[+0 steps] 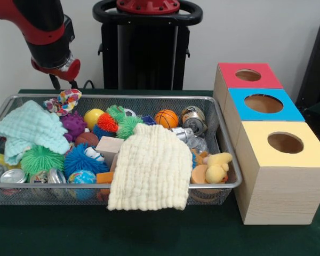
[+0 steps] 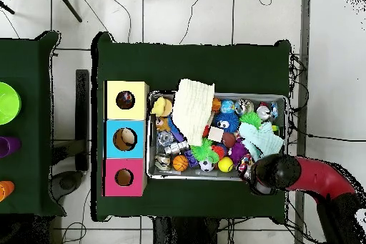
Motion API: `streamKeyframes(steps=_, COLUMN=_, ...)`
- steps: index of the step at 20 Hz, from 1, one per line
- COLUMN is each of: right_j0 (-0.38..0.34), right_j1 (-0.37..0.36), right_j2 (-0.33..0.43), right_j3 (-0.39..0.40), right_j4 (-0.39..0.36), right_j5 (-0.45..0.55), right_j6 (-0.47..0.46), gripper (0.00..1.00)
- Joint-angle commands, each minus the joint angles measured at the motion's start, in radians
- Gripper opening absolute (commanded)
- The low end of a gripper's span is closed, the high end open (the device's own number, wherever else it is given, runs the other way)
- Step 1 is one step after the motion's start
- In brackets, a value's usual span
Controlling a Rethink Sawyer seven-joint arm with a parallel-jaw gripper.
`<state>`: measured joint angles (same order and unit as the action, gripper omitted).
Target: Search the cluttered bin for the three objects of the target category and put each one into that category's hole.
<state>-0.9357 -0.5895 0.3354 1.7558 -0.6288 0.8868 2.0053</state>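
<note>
Not much progress is being shown yet: only one ruffled printed fabric piece [image 1: 64, 101] is being seen, draped on the far rim of the wire bin [image 1: 224, 140], at the corner by the mint-green waffle cloth [image 1: 29, 129]. The other two are not being made out; they may be hidden under the clutter or the cream waffle cloth [image 1: 150, 167], or already dropped, which can't be told. Nothing is being seen inside the yellow-topped box's hole [image 1: 285, 142] from the front.

The gripper [image 1: 64, 84] is being held just above and slightly behind that fabric piece, approx. touching its top edge. The piece is not being pinched and the pincer is wide, though it is being hidden by the wrist in the overhead view. The yellow hole is sitting well apart, at the bin's opposite end.
</note>
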Motion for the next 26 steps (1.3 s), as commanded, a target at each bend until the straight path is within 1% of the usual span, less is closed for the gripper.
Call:
streamKeyframes(steps=1, right_j0=0.017, right_j1=0.021, right_j2=0.044, right_j3=-0.107, right_j4=0.024, right_j5=0.103, right_j6=-0.145, gripper=1.0)
streamKeyframes(steps=7, right_j0=0.024, right_j1=0.011, right_j2=0.045, right_j3=-0.119, right_j4=0.037, right_j5=0.131, right_j6=-0.151, gripper=1.0)
streamKeyframes(steps=19, right_j0=0.039, right_j1=-0.018, right_j2=0.04, right_j3=-0.119, right_j4=0.056, right_j5=0.176, right_j6=-0.144, gripper=1.0)
streamKeyframes(steps=26, right_j0=0.042, right_j1=-0.047, right_j2=0.039, right_j3=-0.106, right_j4=0.071, right_j5=0.2, right_j6=-0.139, gripper=1.0)
